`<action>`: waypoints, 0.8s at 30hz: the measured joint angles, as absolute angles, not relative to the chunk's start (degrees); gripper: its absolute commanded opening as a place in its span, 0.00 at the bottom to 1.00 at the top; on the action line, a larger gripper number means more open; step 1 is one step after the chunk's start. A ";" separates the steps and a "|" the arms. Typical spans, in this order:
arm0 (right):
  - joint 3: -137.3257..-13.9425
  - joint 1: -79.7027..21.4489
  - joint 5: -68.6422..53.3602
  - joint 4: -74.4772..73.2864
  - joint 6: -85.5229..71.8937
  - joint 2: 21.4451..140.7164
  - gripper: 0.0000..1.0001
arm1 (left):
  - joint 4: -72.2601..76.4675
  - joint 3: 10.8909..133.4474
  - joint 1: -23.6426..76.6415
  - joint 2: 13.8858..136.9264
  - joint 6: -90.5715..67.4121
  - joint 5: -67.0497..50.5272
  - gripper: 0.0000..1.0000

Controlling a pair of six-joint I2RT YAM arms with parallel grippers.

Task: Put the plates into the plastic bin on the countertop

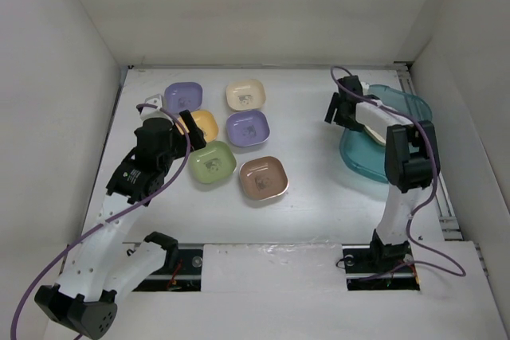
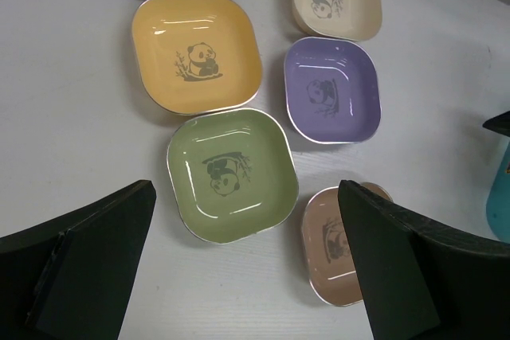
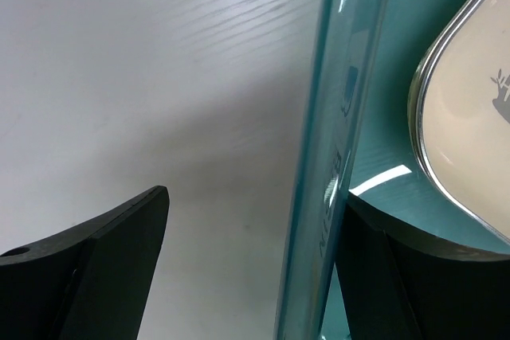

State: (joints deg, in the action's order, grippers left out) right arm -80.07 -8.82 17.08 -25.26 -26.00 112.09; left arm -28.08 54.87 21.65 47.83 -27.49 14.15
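Note:
Six plates lie on the white countertop (image 1: 319, 189) at left-centre: a purple plate (image 1: 183, 97), a cream plate (image 1: 245, 95), a yellow-orange plate (image 1: 205, 125), a second purple plate (image 1: 247, 127), a green plate (image 1: 212, 162) and a brown plate (image 1: 263, 177). My left gripper (image 1: 190, 127) hovers open and empty above them. In the left wrist view it (image 2: 245, 197) is over the green plate (image 2: 231, 174). The teal plastic bin (image 1: 398, 109) sits at the right with a cream plate (image 3: 470, 117) inside. My right gripper (image 3: 253, 197) is open, straddling the bin's left wall (image 3: 319, 157).
White walls close in the countertop on the left, back and right. The bin's edge (image 2: 500, 205) shows at the right of the left wrist view. Purple cables hang from both arms.

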 measured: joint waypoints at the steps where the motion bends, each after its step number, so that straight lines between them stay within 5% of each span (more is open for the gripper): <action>1: -80.01 -9.87 16.99 -25.26 -25.21 112.09 0.83 | -28.08 54.85 21.65 47.81 -27.49 14.15 1.00; 24: -66.89 -18.90 8.56 -25.52 -12.78 96.42 0.76 | -28.08 54.85 21.65 47.44 -27.49 14.15 1.00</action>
State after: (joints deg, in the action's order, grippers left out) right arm -66.89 -18.90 8.56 -25.52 -12.78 96.42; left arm -28.08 54.85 21.65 47.44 -27.49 14.15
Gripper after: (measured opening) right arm 0.764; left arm 0.997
